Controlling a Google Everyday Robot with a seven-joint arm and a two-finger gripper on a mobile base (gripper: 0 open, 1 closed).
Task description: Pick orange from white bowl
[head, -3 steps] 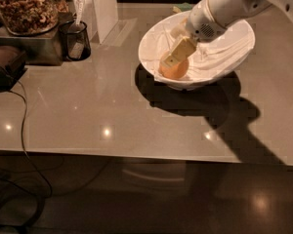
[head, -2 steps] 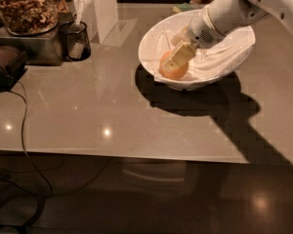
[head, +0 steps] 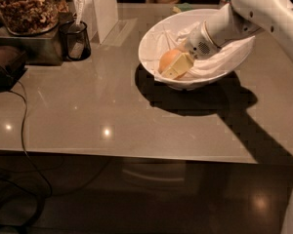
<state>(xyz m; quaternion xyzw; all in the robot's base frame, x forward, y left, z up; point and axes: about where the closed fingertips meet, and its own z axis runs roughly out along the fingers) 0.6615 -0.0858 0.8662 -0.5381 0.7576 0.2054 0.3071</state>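
The orange [head: 167, 59] lies inside the white bowl [head: 151, 38], on its left side, against the white cloth lining [head: 219, 57]. The bowl stands at the back right of the grey table. My gripper [head: 179, 65] reaches down into the bowl from the upper right and sits right at the orange, its yellowish tip covering the fruit's right and lower side. My white arm [head: 263, 9] crosses over the bowl's right half and hides part of the cloth.
A glass jar of nuts [head: 24, 6] stands on a metal box at the back left, with a dark cup [head: 74, 40] beside it. A white upright box [head: 103, 9] stands behind. A black device [head: 5, 67] and its cable [head: 27, 130] lie at the left.
My arm's wrist has swung a little to the right and down, while the gripper's tip has stayed at the orange. More of the orange's left side shows now.
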